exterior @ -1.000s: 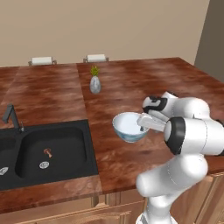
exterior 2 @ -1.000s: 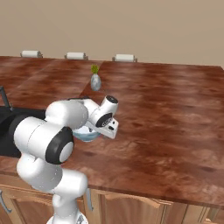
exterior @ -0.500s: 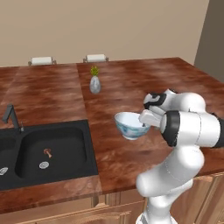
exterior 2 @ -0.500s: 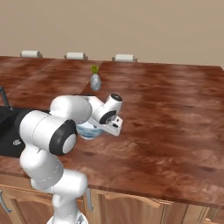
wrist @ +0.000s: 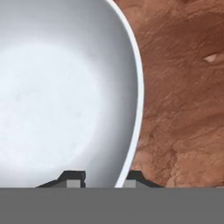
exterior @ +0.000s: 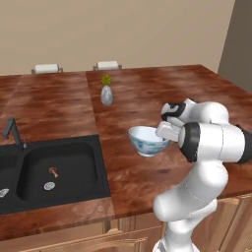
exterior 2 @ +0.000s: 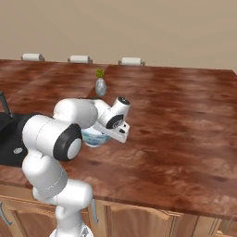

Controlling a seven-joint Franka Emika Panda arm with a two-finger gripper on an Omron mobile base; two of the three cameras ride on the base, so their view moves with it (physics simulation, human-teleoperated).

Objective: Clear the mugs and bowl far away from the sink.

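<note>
The bowl (exterior: 145, 141) is wide and white with a faint blue pattern. It is held just above the wooden counter to the right of the sink (exterior: 101, 165). My gripper (exterior: 165, 136) reaches in from the right at its near rim. In the hand view the bowl (wrist: 65, 87) takes up the left side, and its rim runs down between the two fingertips of my gripper (wrist: 103, 178), shut on it, one finger inside and one outside. From the right base the bowl (exterior 2: 92, 138) is partly hidden behind my arm, with my gripper (exterior 2: 107, 132) at it. The mugs are out of view.
A small grey vase (exterior: 106, 94) with a green sprig stands further back on the counter. The black sink has a slim faucet (exterior: 12, 130) and a small reddish thing (exterior: 53, 172) in its larger basin, too small to identify. Bare counter (exterior 2: 185, 120) stretches to the right.
The jaws have closed from wide open onto the bowl's rim. The hand has risen slightly with the bowl. The bowl has been tipped and lifted slightly.
</note>
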